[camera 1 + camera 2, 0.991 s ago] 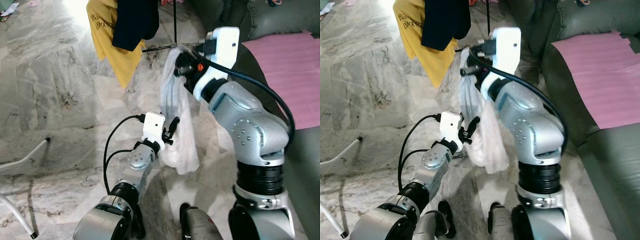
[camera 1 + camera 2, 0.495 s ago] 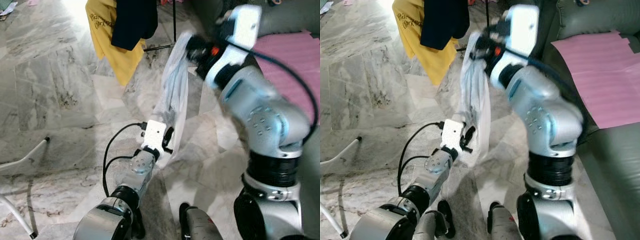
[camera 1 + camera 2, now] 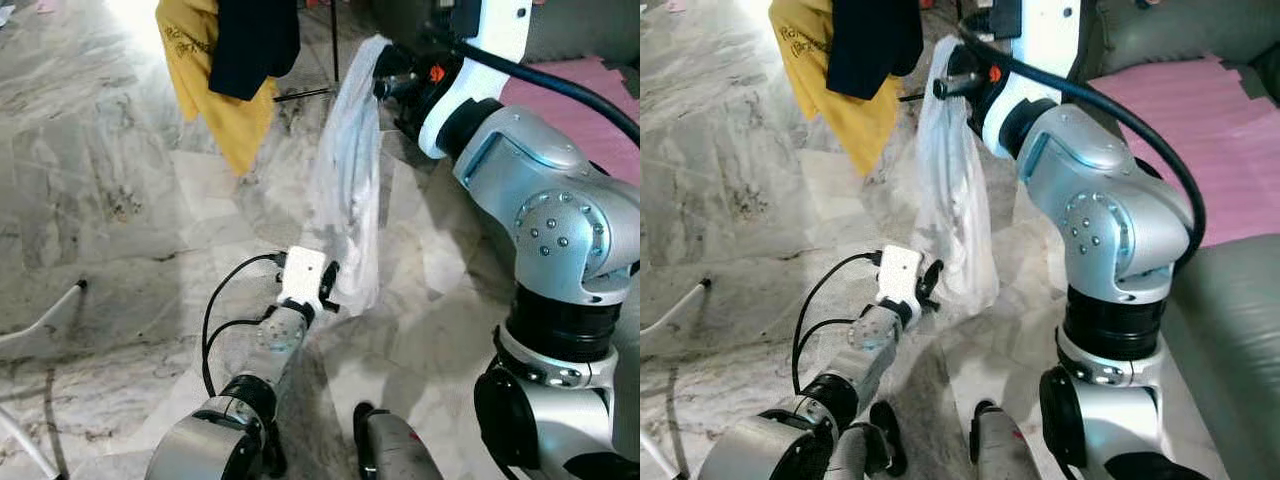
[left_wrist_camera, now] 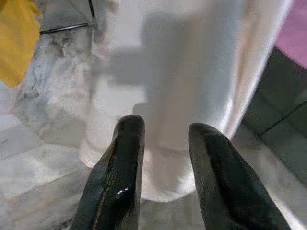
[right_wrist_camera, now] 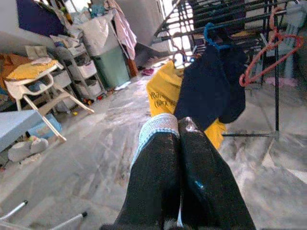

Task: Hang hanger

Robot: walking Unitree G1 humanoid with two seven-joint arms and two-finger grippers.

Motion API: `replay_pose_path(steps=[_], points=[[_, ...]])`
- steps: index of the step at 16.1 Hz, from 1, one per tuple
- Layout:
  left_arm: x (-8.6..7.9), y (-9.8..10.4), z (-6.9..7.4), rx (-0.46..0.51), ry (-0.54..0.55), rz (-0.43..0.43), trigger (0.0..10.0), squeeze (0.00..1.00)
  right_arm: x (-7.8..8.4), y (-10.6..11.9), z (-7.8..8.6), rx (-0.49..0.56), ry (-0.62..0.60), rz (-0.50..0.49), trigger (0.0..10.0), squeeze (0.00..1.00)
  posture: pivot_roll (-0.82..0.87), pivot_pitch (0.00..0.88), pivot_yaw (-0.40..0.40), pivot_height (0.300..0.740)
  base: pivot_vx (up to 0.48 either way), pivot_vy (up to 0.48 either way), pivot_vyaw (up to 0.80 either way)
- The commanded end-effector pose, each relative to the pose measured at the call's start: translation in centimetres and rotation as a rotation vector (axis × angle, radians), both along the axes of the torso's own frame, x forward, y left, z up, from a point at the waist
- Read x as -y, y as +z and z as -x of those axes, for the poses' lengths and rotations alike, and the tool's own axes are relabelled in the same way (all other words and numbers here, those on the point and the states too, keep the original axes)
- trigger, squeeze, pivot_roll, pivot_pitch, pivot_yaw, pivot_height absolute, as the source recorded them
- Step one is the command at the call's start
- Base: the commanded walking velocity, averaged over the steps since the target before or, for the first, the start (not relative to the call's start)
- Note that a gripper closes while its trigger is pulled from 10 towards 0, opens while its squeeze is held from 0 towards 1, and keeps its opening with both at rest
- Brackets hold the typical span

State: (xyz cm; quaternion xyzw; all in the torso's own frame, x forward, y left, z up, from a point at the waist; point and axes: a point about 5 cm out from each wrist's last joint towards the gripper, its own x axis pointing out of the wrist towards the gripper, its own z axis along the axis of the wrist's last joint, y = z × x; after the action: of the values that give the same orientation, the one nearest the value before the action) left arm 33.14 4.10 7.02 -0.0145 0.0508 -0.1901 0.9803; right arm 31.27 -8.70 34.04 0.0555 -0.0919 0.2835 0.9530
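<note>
1. Left eye: pinched at its top by the raised right gripper [image 3: 385,85], limp white cloth garment [image 3: 350,190] dangling above marble floor [image 3: 100,200].
2. Left wrist: left gripper [image 4: 165,143] parted, empty, close to the garment's hem.
3. Right wrist: black fingers [image 5: 158,163] clamped on ribbed collar; coral wire hanger [image 5: 271,52] on dark drying rack [image 5: 230,19].

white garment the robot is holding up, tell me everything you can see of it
The white garment is thin, pale, slightly sheer fabric, bunched and hanging in long vertical folds. The right gripper is shut on its top edge, which shows a ribbed band between the fingers. Its lower end hangs rounded above the marble floor, just in front of the open left gripper. Whether that gripper touches it is unclear.
</note>
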Motion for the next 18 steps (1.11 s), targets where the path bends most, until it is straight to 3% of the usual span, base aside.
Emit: replay_pose_path(steps=[1,6,8,12,14,18], points=[[5.7,1.6,1.3,0.013,-0.111,0.138,10.0,1.0,-0.6,0.7,1.0,0.045,0.026,0.009,0.0,0.0,-0.52,0.281,0.02,0.74,0.0,0.0,0.0],[6.7,3.1,1.3,0.057,-0.182,0.259,10.0,1.0,-0.7,0.3,1.0,0.043,0.023,0.029,0.0,0.0,-0.5,0.287,0.016,0.74,0.0,0.0,0.0],[6.5,3.3,1.5,0.091,-0.205,0.267,10.0,1.0,-0.9,0.1,1.0,0.041,0.025,0.025,0.0,0.0,-0.49,0.29,0.017,0.74,0.0,0.0,0.0],[6.7,3.0,1.8,0.064,-0.222,0.326,10.0,1.0,-1.4,-0.2,1.0,0.034,0.043,0.027,0.0,0.0,-0.49,0.294,0.003,0.74,0.0,0.0,0.0],[7.6,3.8,1.9,0.071,-0.258,0.367,10.0,1.0,-1.3,-0.2,1.0,0.033,0.043,0.037,0.0,0.0,-0.49,0.293,-0.001,0.74,0.0,0.0,0.0],[7.3,3.8,2.0,0.094,-0.282,0.364,10.0,1.0,-1.3,-0.3,1.0,0.038,0.03,0.046,0.0,0.0,-0.49,0.293,0.002,0.74,0.0,0.0,0.0]])
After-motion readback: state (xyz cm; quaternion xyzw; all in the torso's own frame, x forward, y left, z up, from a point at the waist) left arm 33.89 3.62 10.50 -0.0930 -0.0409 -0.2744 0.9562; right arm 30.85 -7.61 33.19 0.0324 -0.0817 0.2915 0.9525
